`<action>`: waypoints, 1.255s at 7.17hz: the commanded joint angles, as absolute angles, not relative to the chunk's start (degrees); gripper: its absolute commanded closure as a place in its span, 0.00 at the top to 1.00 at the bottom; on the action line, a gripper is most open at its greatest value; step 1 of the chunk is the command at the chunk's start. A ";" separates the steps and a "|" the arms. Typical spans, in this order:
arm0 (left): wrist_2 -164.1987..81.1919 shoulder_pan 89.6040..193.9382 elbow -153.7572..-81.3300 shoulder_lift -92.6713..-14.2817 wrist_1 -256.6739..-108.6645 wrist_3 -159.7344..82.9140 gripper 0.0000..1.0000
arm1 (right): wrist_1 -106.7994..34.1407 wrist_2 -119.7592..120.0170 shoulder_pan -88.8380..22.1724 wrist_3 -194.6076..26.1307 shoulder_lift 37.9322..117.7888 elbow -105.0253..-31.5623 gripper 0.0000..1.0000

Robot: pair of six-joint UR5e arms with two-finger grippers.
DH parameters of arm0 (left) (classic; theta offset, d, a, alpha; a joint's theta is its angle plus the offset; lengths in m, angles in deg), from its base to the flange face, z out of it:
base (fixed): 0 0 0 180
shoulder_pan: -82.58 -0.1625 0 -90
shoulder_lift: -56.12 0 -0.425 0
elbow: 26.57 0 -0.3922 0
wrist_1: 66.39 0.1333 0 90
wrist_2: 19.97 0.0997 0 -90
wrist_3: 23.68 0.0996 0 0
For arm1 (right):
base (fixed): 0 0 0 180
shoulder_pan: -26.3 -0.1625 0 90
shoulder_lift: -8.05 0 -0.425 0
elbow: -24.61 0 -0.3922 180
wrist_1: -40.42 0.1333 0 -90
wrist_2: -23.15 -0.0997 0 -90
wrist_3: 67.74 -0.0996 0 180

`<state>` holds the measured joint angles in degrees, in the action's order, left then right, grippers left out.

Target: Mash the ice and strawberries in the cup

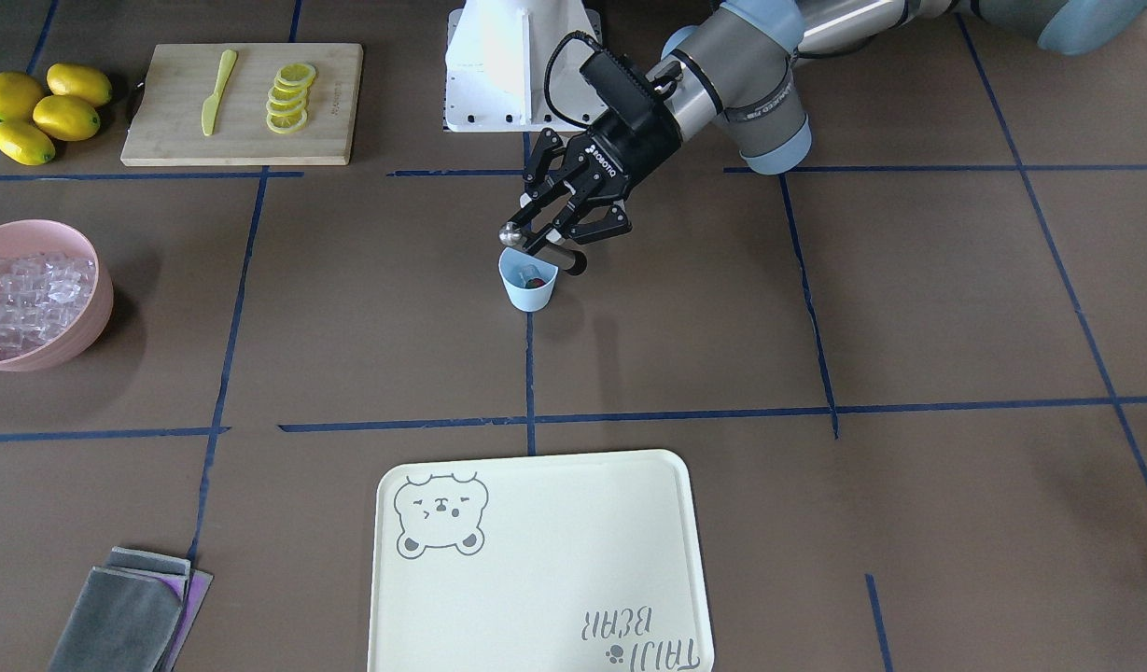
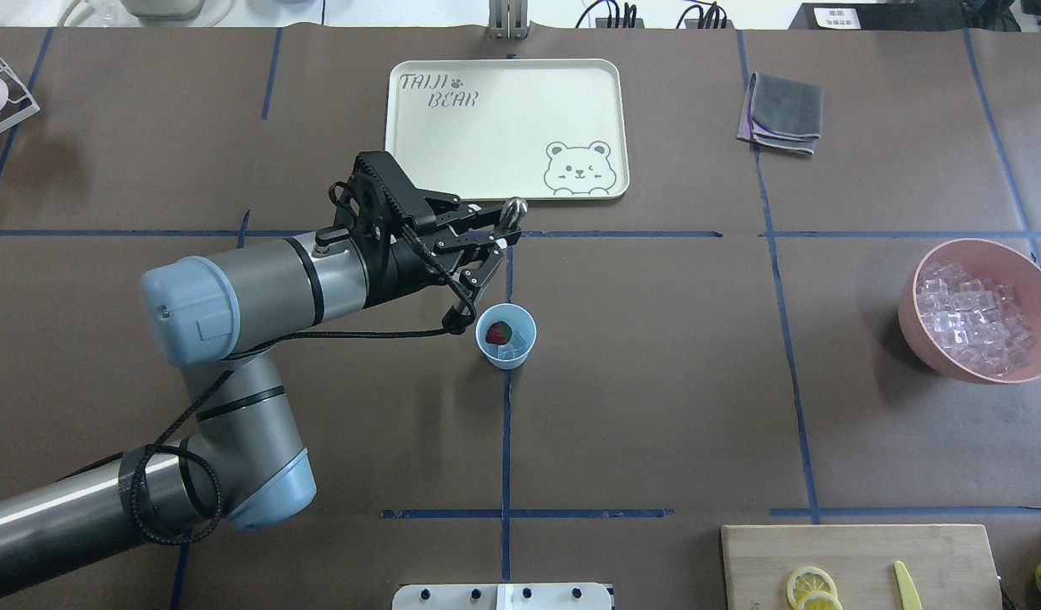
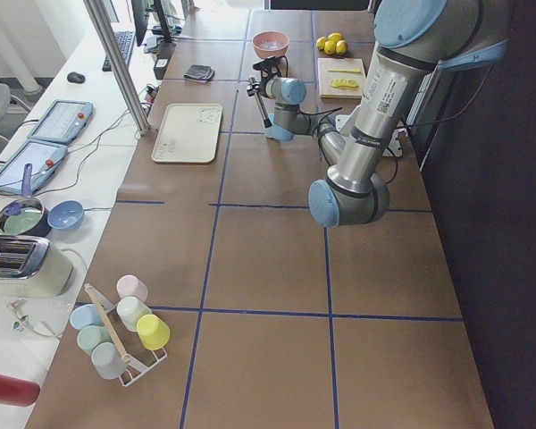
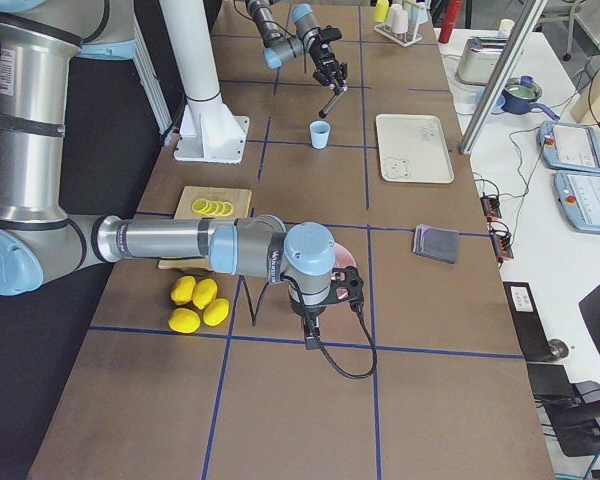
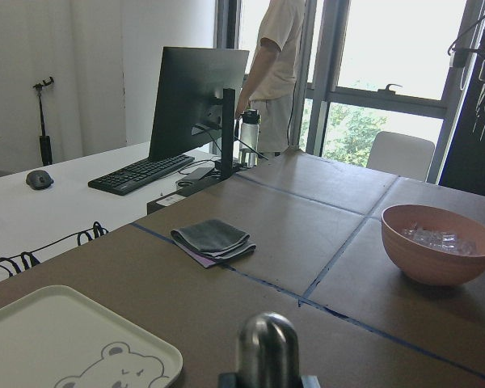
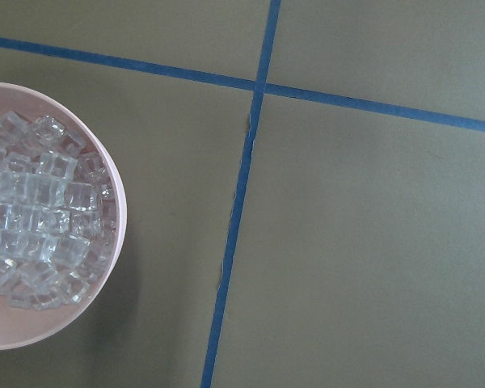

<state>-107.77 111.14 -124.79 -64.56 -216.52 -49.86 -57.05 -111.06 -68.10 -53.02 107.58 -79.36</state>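
The light blue cup (image 2: 506, 336) stands upright near the table's centre, also seen in the front view (image 1: 528, 285). Inside it lie a red strawberry (image 2: 496, 333) and a few pieces of clear ice (image 2: 512, 349). My left gripper (image 2: 478, 246) is shut on a metal muddler (image 1: 542, 248), held tilted. Its silver knob points toward the tray, and its dark lower end hangs just outside the cup's rim, on the robot's left side. My right gripper (image 4: 325, 292) hovers beside the pink bowl at the far side. I cannot tell if it is open or shut.
A pink bowl (image 2: 918, 335) full of ice cubes (image 6: 32, 234) sits at the robot's right. A cream bear tray (image 2: 507, 85) lies beyond the cup, a folded grey cloth (image 2: 787, 110) next to it. A cutting board (image 1: 246, 131) holds lemon slices and a knife, with lemons (image 1: 46, 112) beside it.
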 commanded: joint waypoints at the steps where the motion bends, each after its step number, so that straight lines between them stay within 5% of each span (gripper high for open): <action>1: -107.86 111.14 -135.16 -64.21 -191.83 -49.70 0.00 | -57.05 -111.06 -68.10 -52.97 107.63 -79.27 0.99; 7: -117.75 117.35 -141.71 -57.28 -158.89 -49.34 0.02 | -57.05 -111.15 -68.10 -52.97 107.63 -78.83 0.99; 9: -118.93 124.81 -141.54 -49.93 -155.87 -49.43 0.12 | -57.05 -111.06 -68.10 -52.88 107.81 -78.83 0.99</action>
<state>-117.93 120.17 -141.60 -54.65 -157.77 -49.40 -57.06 -111.13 -68.10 -52.95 107.72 -78.84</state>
